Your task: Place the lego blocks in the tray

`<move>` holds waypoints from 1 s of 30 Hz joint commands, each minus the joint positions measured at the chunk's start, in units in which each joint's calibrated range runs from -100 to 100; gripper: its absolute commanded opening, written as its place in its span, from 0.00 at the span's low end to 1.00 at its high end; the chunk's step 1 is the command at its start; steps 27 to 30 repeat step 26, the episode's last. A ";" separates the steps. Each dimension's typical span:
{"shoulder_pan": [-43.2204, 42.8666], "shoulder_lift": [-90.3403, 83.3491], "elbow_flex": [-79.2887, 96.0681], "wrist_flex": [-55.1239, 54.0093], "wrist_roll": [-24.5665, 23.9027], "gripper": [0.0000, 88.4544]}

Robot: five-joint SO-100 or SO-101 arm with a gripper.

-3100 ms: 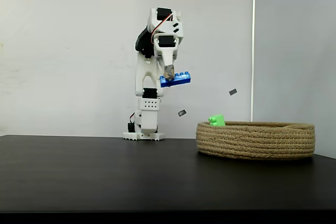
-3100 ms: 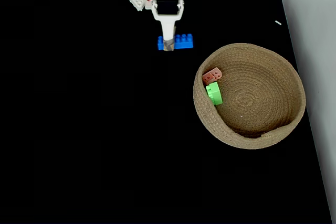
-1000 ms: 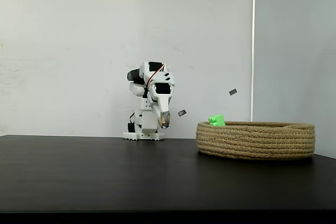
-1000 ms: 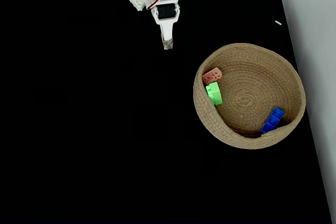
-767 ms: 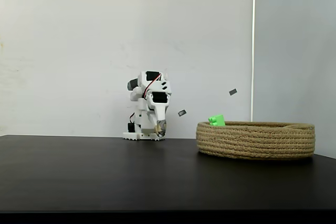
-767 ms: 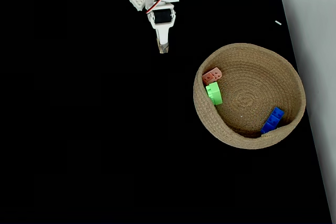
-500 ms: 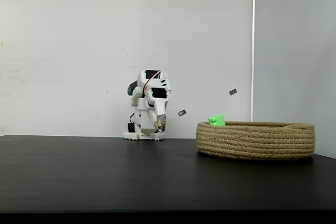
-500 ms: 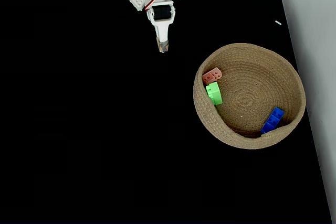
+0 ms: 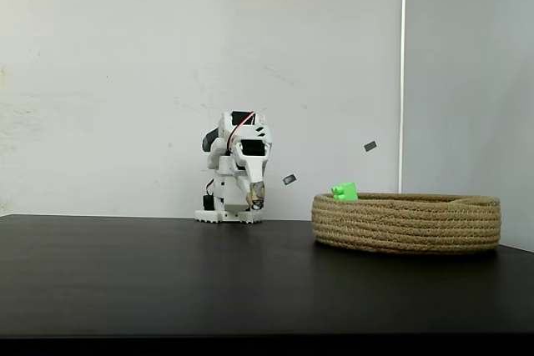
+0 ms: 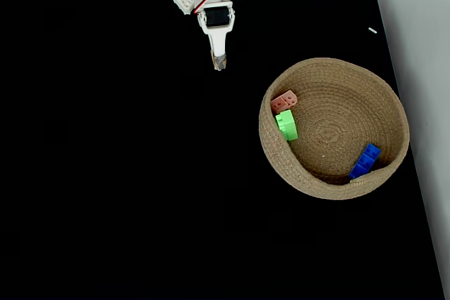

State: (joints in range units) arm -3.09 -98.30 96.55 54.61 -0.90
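Blue brick (image 10: 364,161) now against tray rim (image 10: 330,192); tool (image 10: 219,65) together, empty, folded back over open black table (image 10: 126,173).

Tan tray (image 10: 330,180) holds green (image 10: 286,125), pink (image 10: 284,101), blue bricks (image 10: 364,161).

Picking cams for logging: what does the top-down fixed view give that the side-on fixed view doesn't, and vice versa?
Top-down alone: the pink brick and blue brick inside the rope basket, pink and green by the left wall, blue by the lower-right wall. It also shows the whole black tabletop.

Side-on alone: heights. The folded arm sits low, and the green brick pokes above the rim; wall tape marks.

Both: arm, basket, green brick, and the gripper away from the basket, holding nothing.
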 commanded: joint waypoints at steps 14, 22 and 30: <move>-0.04 -0.58 0.35 -0.09 -0.44 0.00; -0.04 -0.58 0.35 -0.09 -0.24 0.00; 0.04 -0.58 0.35 -0.09 -0.63 0.00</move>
